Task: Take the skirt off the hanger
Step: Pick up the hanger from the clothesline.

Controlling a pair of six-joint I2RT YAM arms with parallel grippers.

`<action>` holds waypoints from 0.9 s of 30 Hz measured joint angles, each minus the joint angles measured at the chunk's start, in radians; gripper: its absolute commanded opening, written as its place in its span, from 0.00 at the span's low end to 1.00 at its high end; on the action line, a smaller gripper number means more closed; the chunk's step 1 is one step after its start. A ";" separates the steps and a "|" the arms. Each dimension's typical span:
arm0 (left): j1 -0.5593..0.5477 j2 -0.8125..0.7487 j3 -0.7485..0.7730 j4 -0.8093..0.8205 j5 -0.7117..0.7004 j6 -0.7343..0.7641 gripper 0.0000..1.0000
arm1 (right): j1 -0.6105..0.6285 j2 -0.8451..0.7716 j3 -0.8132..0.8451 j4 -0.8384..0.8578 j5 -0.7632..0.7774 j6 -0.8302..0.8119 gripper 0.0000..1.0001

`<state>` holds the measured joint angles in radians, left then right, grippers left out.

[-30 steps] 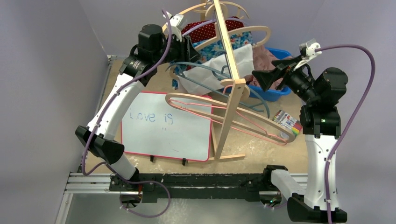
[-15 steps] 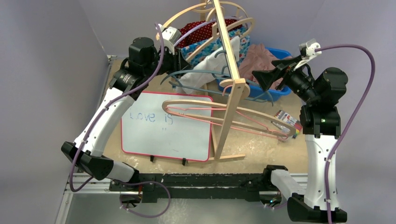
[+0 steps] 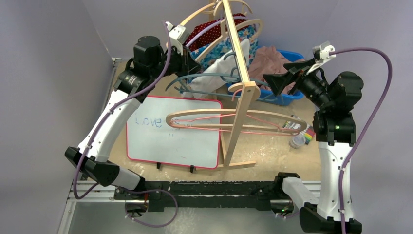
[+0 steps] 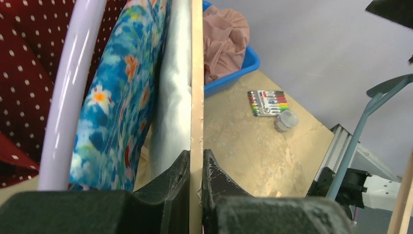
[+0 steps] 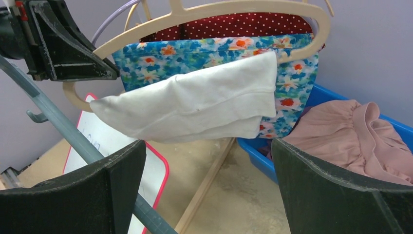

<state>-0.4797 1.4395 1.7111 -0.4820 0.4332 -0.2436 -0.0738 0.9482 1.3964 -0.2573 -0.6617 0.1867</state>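
One whiteboard [image 3: 170,134] lies flat at the left, its handwriting partly covered by a hanger tip. Above it the left gripper [image 4: 196,157] is pressed tight on the thin edge of a wooden hanger [image 5: 219,9], with no gap showing beside the wood. From the left wrist that hanger is seen only edge-on.

Three garments hang bunched at the back centre, high on the rack: a red polka-dot garment [image 5: 234,24], a blue floral garment [image 5: 195,53] and a white cloth [image 5: 195,105]. The white cloth drapes across the front, lying against the clamped wood. Which of the three is the skirt cannot be told, and none is off its hanger.

One slanted wooden rack post [image 3: 238,73] crosses the middle. The upper wooden hangers overlap, so their number is unclear. Lower down there is one more wooden hanger, the low wooden hanger [image 3: 204,113], with one pink wire hanger [image 3: 265,119] lying along it. One grey-blue plastic hanger [image 3: 195,80] sits just below the cloth.

One blue bin [image 3: 285,99] right of the post holds one pink garment [image 3: 270,56], which is cut off in the right wrist view. The right gripper [image 5: 208,144] hangs in the air with its fingers wide apart, touching nothing.

One marker pack [image 4: 267,102] and one small jar [image 4: 286,120] lie side by side on the table at the right. From above, the hanger end partly hides the pack.
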 measured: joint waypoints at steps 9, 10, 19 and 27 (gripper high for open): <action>0.002 0.061 0.088 -0.015 0.105 -0.137 0.00 | 0.000 -0.007 -0.009 0.000 0.017 0.002 0.99; 0.002 0.063 0.088 -0.009 0.121 -0.164 0.00 | 0.000 -0.007 -0.010 -0.001 0.017 0.002 0.99; 0.002 0.111 0.101 0.135 0.256 -0.465 0.00 | 0.000 -0.007 -0.012 0.000 0.019 0.002 0.99; 0.002 0.183 0.117 0.288 0.322 -0.652 0.00 | 0.000 -0.024 -0.017 0.001 0.046 0.011 0.99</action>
<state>-0.4782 1.6226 1.8282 -0.1944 0.7555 -0.8959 -0.0738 0.9241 1.3796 -0.2565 -0.6159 0.1974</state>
